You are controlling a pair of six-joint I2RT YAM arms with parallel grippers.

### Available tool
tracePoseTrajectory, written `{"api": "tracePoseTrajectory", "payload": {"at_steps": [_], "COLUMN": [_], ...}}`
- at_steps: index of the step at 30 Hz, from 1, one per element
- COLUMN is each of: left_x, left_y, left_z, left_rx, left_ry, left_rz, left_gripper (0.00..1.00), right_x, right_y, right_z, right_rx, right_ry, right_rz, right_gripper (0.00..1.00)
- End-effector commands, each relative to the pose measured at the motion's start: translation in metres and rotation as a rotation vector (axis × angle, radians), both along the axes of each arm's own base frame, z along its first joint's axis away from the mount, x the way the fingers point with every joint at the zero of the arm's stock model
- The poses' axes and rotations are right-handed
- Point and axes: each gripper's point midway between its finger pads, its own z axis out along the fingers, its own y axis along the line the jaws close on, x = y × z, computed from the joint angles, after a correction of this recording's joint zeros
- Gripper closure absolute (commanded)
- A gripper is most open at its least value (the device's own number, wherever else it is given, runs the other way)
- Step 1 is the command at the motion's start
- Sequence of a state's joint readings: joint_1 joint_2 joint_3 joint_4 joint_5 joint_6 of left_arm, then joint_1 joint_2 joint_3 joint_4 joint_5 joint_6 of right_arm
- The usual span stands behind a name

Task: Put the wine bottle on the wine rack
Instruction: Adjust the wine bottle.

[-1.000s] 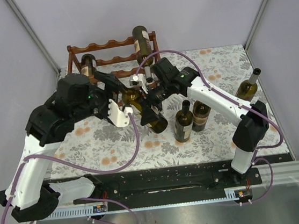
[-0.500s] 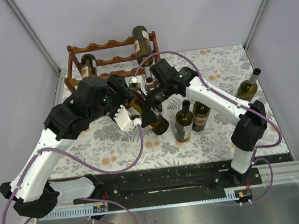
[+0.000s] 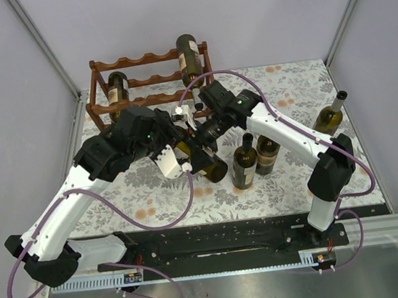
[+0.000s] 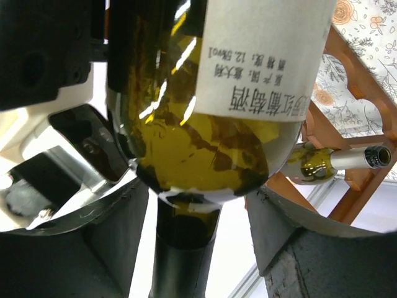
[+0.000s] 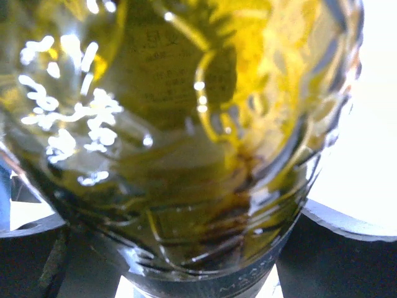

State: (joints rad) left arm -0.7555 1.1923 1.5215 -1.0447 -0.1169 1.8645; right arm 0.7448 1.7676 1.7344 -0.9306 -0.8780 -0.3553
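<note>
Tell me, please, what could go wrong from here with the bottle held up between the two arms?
The wine bottle hangs tilted in the right gripper, with the left gripper straddling its shoulder; a mistimed handover could drop it. Close beside it stand two upright bottles, which a swing might knock over. The wine rack already carries two lying bottles, which the incoming one could strike.

Wine bottle [image 4: 186, 143] of glossy olive glass, matt paper label [image 4: 260, 56]; wine rack [image 3: 135, 60] of smooth wood.
</note>
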Motion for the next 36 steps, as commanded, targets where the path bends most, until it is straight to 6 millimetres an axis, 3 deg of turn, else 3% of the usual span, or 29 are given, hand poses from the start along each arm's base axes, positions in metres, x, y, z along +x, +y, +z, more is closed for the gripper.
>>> {"api": "tracePoseTrajectory", "payload": {"at_steps": [1, 6, 8, 10, 15, 21, 25, 29, 34, 36], "left_x": [0.004, 0.007, 0.007, 0.006, 0.0, -0.018, -0.033, -0.048, -0.06, -0.063], "left_y": [-0.003, 0.0, 0.004, 0.005, 0.011, 0.017, 0.018, 0.018, 0.021, 0.023], "left_z": [0.0, -0.01, -0.014, -0.019, -0.024, -0.031, -0.041, -0.051, -0.062, -0.066], "left_rx": [0.028, 0.064, 0.079, 0.083, 0.057, -0.039, -0.104, -0.147, -0.166, -0.176], "left_ry": [-0.026, -0.019, -0.018, -0.009, 0.013, 0.134, 0.243, 0.331, 0.398, 0.413], "left_rz": [-0.014, -0.004, 0.011, 0.015, 0.042, 0.114, 0.155, 0.177, 0.2, 0.213], "left_gripper": [0.37, 0.58, 0.75, 1.0, 1.0, 1.0, 1.0, 1.0, 1.0, 1.0], "right_x": [-0.015, -0.017, -0.017, -0.017, -0.017, -0.012, -0.011, -0.011, -0.011, -0.008], "right_y": [0.009, 0.008, 0.008, 0.007, 0.007, 0.009, 0.011, 0.012, 0.013, 0.015], "right_z": [0.045, 0.043, 0.043, 0.042, 0.042, 0.041, 0.038, 0.031, 0.033, 0.038], "right_rx": [0.134, 0.127, 0.124, 0.121, 0.118, 0.107, 0.093, 0.052, 0.043, 0.065], "right_ry": [-0.056, -0.055, -0.058, -0.06, -0.059, -0.058, -0.039, 0.018, 0.024, 0.0], "right_rz": [0.082, 0.089, 0.092, 0.09, 0.091, 0.079, 0.077, 0.093, 0.096, 0.078], "right_gripper": [1.0, 1.0, 1.0, 1.0, 1.0, 0.68, 0.62, 0.48, 0.39, 0.26]}}
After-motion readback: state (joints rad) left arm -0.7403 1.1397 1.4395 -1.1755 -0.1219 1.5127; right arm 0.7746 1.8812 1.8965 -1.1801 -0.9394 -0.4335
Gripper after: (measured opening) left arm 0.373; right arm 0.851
